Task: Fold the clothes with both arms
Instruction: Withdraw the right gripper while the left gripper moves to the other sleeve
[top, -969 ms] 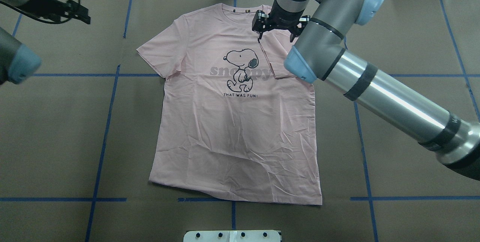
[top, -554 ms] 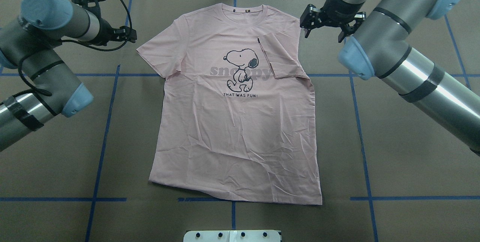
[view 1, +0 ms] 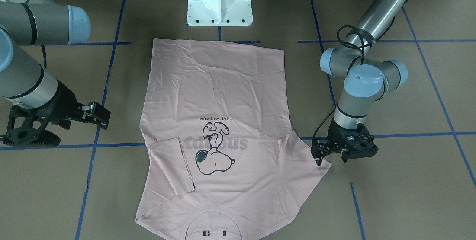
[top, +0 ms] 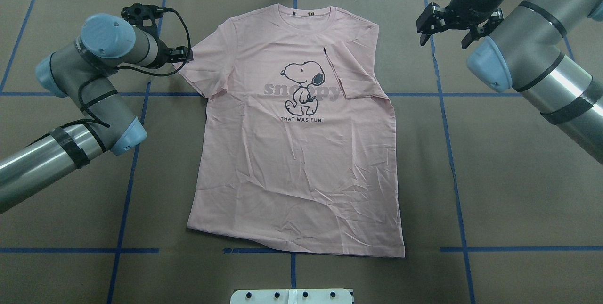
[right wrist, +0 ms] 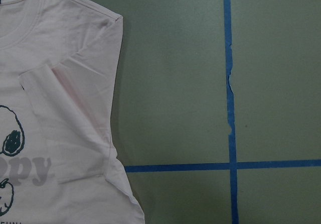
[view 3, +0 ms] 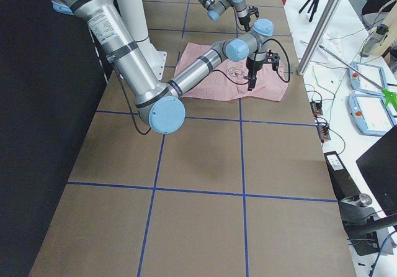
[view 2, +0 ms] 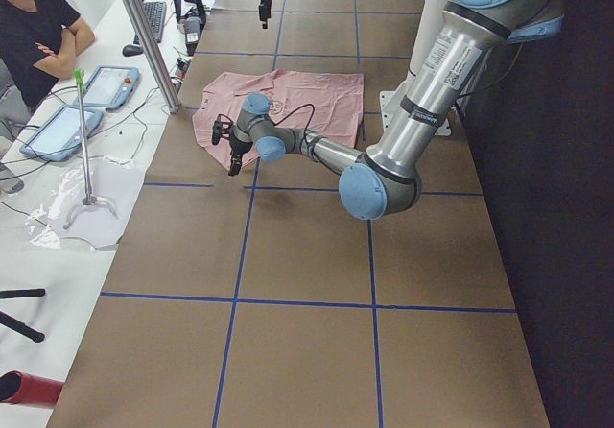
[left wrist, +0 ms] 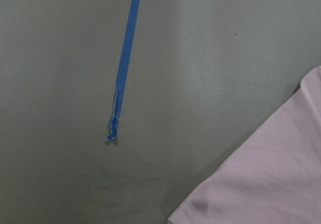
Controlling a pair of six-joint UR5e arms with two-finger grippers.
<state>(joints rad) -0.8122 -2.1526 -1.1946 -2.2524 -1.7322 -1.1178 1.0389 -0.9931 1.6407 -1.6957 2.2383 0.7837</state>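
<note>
The pink T-shirt point(top: 297, 162) lies flat on the brown table with its dog print up and its collar at the far side. Its right sleeve point(top: 351, 73) is folded inward over the chest, which also shows in the right wrist view point(right wrist: 65, 118). My right gripper point(top: 443, 35) hangs open above bare table to the right of the shirt, holding nothing. My left gripper point(top: 183, 55) is open at the outer edge of the flat left sleeve point(top: 198, 66). From across the table, the left gripper point(view 1: 330, 158) stands just beside that sleeve's hem point(view 1: 316, 165).
The white pedestal base point(view 1: 219, 2) stands at the robot's side of the table, close to the shirt's hem. Blue tape lines point(top: 134, 153) grid the brown table cover. A person point(view 2: 38, 35) sits at a side table with tablets beyond the far side.
My right gripper has left the folded right sleeve and drawn back to the right, off the shirt. My left arm has swung in, bringing its gripper to the left sleeve's edge.
</note>
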